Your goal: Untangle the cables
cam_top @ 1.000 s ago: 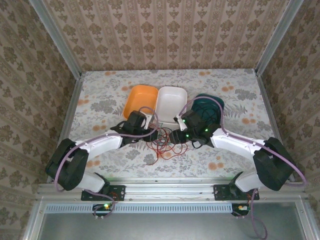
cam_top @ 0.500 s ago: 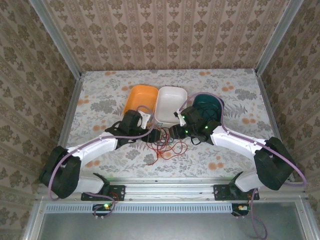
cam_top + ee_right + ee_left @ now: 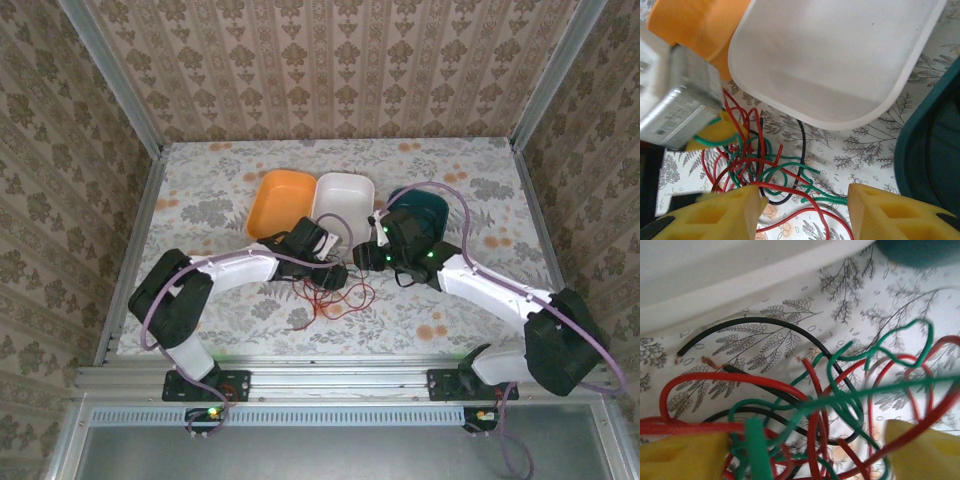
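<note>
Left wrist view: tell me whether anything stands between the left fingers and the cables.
Nothing visible does. The cables lie right between the left fingers, red and green strands looping across the gap; the white tray sits beyond them.

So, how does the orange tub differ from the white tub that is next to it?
The orange tub is bright orange; the white tub is plain white. The orange tub lies further left; the white tub sits between it and the teal bowl. The orange tub is turned at an angle; the white tub lies almost square to the table. Both are shallow rounded rectangles, look empty, and touch side by side.
</note>
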